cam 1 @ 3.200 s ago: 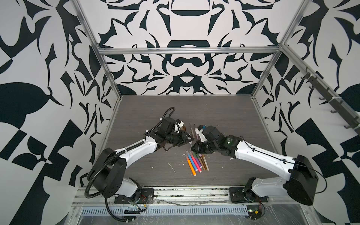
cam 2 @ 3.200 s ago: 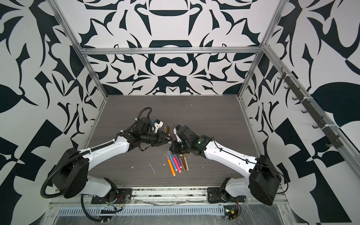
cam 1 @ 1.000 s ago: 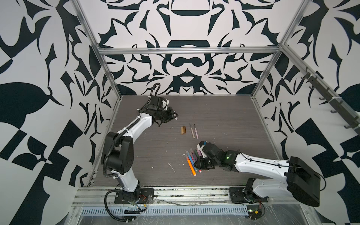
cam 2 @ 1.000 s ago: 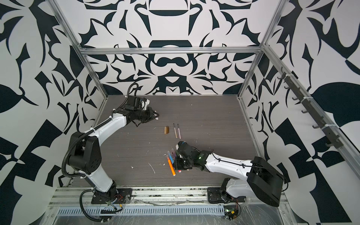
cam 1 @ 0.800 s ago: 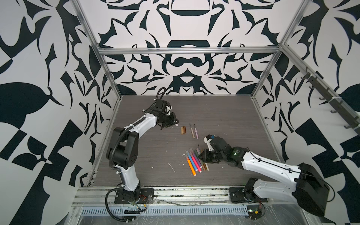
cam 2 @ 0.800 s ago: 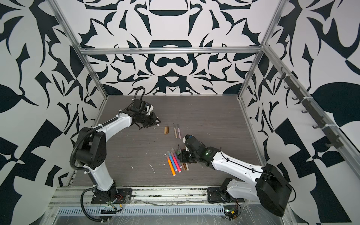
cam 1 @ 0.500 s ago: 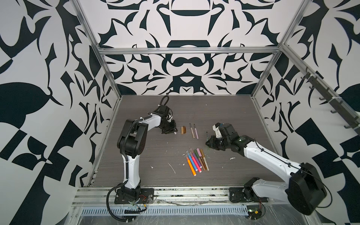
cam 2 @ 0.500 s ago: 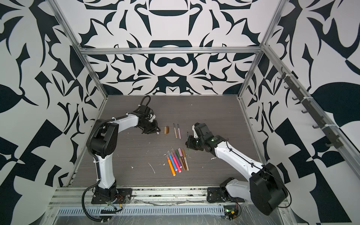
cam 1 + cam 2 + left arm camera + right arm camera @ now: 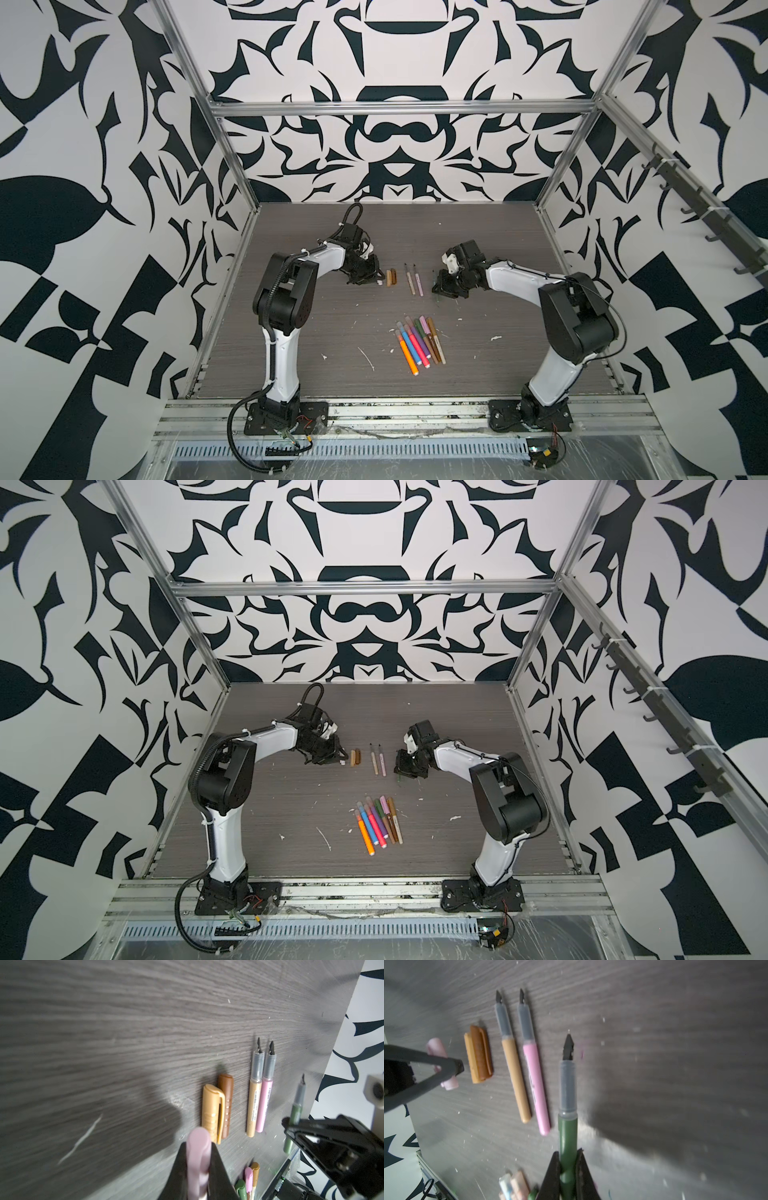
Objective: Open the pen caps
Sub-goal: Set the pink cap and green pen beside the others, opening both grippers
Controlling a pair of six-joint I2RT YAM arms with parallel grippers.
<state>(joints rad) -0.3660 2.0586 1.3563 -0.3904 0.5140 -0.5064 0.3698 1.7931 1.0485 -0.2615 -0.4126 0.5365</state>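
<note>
My left gripper (image 9: pixel 198 1148) is shut on a pale pink pen cap (image 9: pixel 197 1142), low over the table just left of a tan cap (image 9: pixel 209 1111) and a brown cap (image 9: pixel 226 1103) lying side by side. In both top views this gripper (image 9: pixel 376 279) (image 9: pixel 341 759) sits beside those caps (image 9: pixel 390 277) (image 9: pixel 355 757). My right gripper (image 9: pixel 568 1154) is shut on an uncapped green pen (image 9: pixel 568 1132), tip pointing forward, right of an uncapped tan pen (image 9: pixel 516 1078) and pink pen (image 9: pixel 536 1084). Several capped pens (image 9: pixel 419 345) (image 9: pixel 378 823) lie in a row nearer the front.
Small white flecks (image 9: pixel 368 357) are scattered over the dark wood-grain table (image 9: pixel 478 232). Aluminium frame posts (image 9: pixel 232 166) and patterned walls close in the left, right and back. The arm bases (image 9: pixel 274 411) stand on the front rail.
The left gripper came from nearer the front over to the tan and brown caps. The right gripper left the front row of pens and carried the green pen back beside the uncapped pens.
</note>
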